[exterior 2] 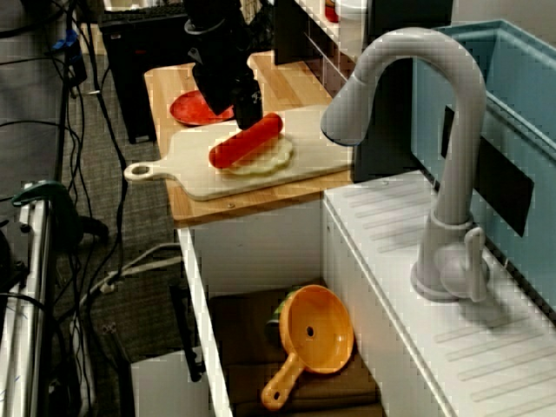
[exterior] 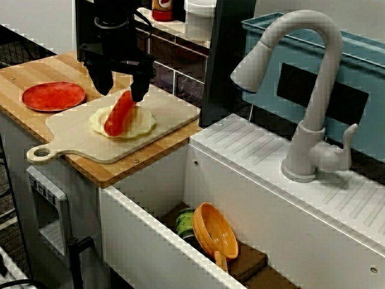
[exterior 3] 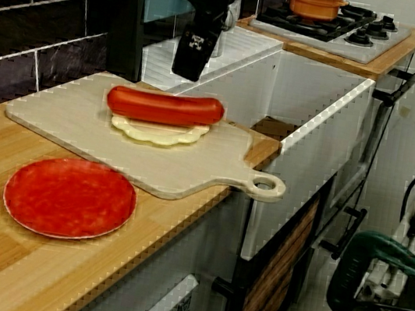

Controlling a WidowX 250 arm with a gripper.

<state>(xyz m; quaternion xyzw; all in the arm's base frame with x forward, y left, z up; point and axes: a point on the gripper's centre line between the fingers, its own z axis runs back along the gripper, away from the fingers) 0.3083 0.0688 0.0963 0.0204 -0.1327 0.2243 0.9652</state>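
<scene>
Wooden counter (exterior: 18,75) in a toy kitchen, with the cutting board (exterior: 78,141) sitting right under your pincer (exterior: 120,89). Its two fingers were clearly apart and gripping nothing. The sausage (exterior: 119,114) lay directly below it, resting on a pale round (exterior: 143,124) in the middle of the board. In the view from the front, the sausage's far end poked up into the gap between the fingers, closer to one of them. Its long axis ran away from the pincer, slanting down toward the counter's front edge, so it crossed the closing line rather than lining up with it. Whether a finger actually touched it, you couldn't tell. The view from the counter end suggested a bit of air. The red plate (exterior: 54,96) sat off to one side of the pincer, well apart, beyond the board.
</scene>
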